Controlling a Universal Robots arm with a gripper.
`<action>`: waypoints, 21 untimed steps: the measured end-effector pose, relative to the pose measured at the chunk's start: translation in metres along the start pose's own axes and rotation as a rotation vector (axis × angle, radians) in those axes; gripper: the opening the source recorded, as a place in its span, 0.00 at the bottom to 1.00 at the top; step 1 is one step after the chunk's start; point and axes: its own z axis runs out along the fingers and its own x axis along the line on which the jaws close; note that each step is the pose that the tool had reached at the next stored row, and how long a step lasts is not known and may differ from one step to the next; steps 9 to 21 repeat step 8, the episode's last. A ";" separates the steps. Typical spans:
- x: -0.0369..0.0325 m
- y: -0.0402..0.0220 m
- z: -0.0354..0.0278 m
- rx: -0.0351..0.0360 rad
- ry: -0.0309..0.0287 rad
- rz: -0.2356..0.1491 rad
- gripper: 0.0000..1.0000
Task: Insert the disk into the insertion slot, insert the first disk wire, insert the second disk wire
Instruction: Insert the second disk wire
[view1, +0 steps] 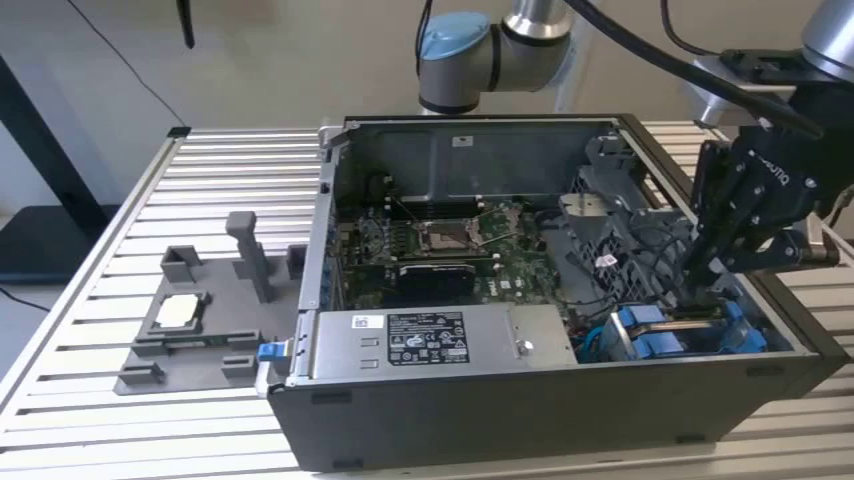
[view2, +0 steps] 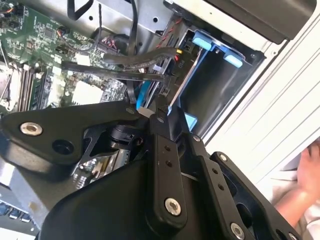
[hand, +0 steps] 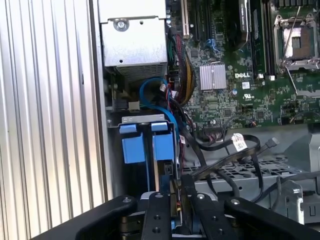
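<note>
Now: disk (hand: 161, 172) seated on edge in the insertion slot (view1: 687, 335), blue frame flush with cage top | gripper (view1: 705, 285) low over the cage, fingers (view2: 162, 107) nearly closed, apparently pinching a wire end | two blue tabs (hand: 147, 142) showing | case wall close beside.
</note>
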 end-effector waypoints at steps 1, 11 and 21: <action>0.0000 0.0000 -0.0007 0.0000 0.0000 0.000 0.24; 0.0000 0.0001 -0.0013 0.0000 0.0000 0.000 0.24; 0.0000 0.0001 -0.0013 0.0000 0.0000 0.000 0.24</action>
